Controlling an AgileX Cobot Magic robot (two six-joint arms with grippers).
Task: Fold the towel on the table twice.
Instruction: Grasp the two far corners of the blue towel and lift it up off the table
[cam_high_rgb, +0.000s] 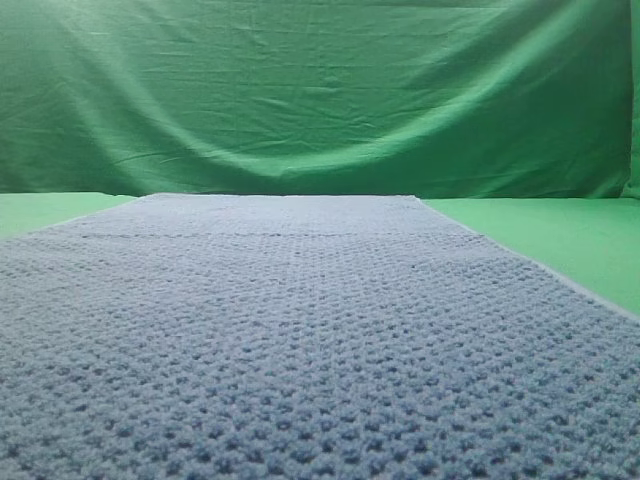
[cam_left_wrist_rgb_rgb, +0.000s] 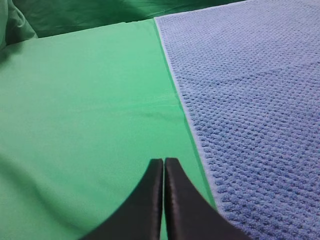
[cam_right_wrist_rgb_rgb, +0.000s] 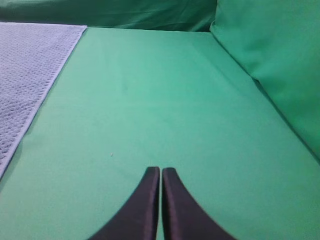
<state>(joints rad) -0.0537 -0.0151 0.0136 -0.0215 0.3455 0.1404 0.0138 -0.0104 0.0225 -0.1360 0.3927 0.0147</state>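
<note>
You are starting with the towel (cam_high_rgb: 300, 340) lying flat and unfolded on the surface (cam_left_wrist_rgb_rgb: 85, 115). Left gripper (cam_left_wrist_rgb_rgb: 164, 167) is hovering beside the towel's edge, right gripper (cam_right_wrist_rgb_rgb: 161, 175) farther off, jaws clenched, holding nothing. Next you'll likely be opening them at the towel's corners.

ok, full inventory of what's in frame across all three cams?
towel: one, blue-grey waffle weave, lying flat and unfolded on the table, filling the middle of the high view.
table: one, smooth bright green cover, bare strips showing on both sides of the towel.
backdrop cloth: one, wrinkled green, hanging behind the table.
left end effector: one, black, shut, over the green cover just beside the towel's left edge.
right end effector: one, black, shut, over the green cover, well clear of the towel's right edge.
</note>
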